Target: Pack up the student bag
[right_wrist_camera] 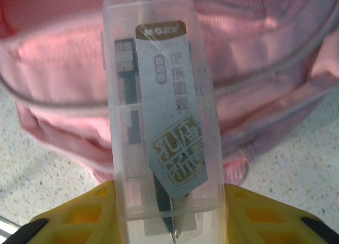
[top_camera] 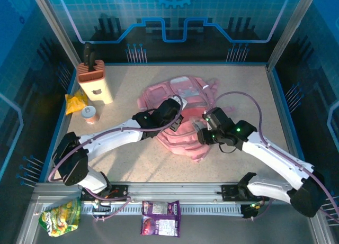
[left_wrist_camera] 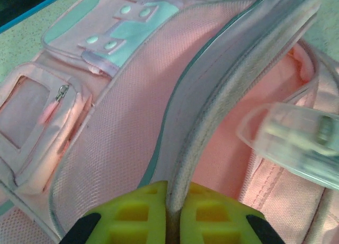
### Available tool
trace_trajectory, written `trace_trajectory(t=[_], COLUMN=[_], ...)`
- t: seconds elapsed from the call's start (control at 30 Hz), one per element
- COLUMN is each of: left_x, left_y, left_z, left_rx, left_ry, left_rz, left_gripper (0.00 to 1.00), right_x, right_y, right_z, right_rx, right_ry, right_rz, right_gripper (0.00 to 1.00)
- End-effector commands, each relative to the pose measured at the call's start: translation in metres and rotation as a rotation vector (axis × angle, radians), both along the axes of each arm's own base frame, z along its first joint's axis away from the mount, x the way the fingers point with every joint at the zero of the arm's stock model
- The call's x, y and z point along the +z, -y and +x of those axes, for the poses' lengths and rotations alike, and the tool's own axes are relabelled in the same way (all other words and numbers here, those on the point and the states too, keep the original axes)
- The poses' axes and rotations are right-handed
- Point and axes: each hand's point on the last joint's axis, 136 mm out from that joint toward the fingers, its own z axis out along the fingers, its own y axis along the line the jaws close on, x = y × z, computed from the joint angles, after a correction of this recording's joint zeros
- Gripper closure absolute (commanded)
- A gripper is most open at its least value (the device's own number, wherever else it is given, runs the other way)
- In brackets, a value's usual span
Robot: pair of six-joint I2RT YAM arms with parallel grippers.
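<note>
The left claw (left_wrist_camera: 174, 209) is pinching the open rim of the bag (left_wrist_camera: 122, 138), which is lying on the worktop (right_wrist_camera: 307, 159) right under both claws, while the right claw (right_wrist_camera: 169, 217) is gripping a clear case (right_wrist_camera: 159, 111) at the opening, so the next move is probably lowering it inside.

We see the clear plastic case (left_wrist_camera: 296, 143) blurred and edge-cropped; arms hide much of the soft pink fabric backpack (top_camera: 180, 143).

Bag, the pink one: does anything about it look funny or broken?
Nothing looks broken. The student bag lies flat and rumpled, and the left end effector pinches its zip rim, holding the mouth gaping open.
</note>
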Motion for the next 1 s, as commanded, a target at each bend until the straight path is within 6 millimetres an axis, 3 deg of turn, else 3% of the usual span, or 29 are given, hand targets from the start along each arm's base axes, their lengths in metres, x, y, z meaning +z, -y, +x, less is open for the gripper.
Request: trace_trajectory(t=[0.0,0.3,0.37,0.43,0.63,0.73,0.97], left_x=[0.031,0.030,0.030,0.028,0.028,0.029,0.032], left_y=[0.009,0.029,0.036,0.041,0.032,0.031,0.026], left_z=[-0.012,-0.025,-0.025,-0.024,-0.022,-0.022,-0.021], left_rx=[0.023,0.178,0.196,0.203,0.238,0.237,0.268], left_ry=[-0.022,-0.173,-0.191,-0.203,-0.182,-0.176,-0.169], left_rz=[-0.150,-0.347,-0.391,-0.419,-0.401,-0.413,-0.436], left_gripper=[1.00,1.00,1.00,1.00,1.00,1.00,1.00], right_x=[0.017,0.009,0.006,0.006,0.023,0.025,-0.005], right_y=[-0.006,-0.004,-0.011,-0.026,-0.050,-0.063,-0.087], right_z=[0.027,0.070,0.076,0.078,0.066,0.057,0.054], right_rx=[-0.020,-0.126,-0.126,-0.099,-0.044,-0.018,0.005], right_ry=[0.074,0.086,0.074,0.067,0.077,0.059,-0.054], right_rz=[0.025,0.006,0.028,0.095,0.308,0.418,0.508], right_gripper=[0.63,0.63,0.55,0.46,0.38,0.39,0.56])
